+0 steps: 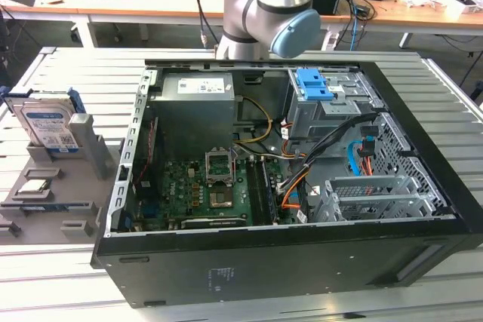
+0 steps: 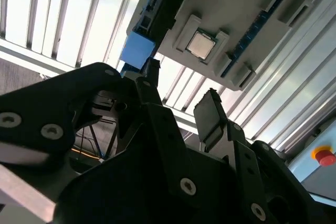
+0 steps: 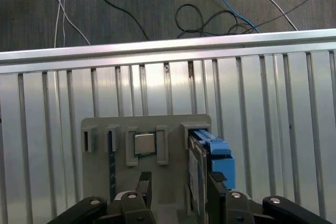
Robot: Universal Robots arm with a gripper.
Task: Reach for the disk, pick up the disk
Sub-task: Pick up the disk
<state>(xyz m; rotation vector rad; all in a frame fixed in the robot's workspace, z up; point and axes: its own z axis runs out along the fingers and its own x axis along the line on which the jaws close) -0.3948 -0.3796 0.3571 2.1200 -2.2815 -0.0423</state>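
Wide-spread end effector (image 3: 179,181) hangs well above the upright disk (image 3: 214,156).

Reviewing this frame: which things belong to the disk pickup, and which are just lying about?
Job in hand:
- the disk, standing on edge in the grey holder
- the gripper, jaws apart, holding nothing

Lying about:
- the square chip in the same holder
- the open computer case
- the blue bracket inside it

Grey fixture (image 3: 147,123) (image 2: 239,3) close in both wrist views
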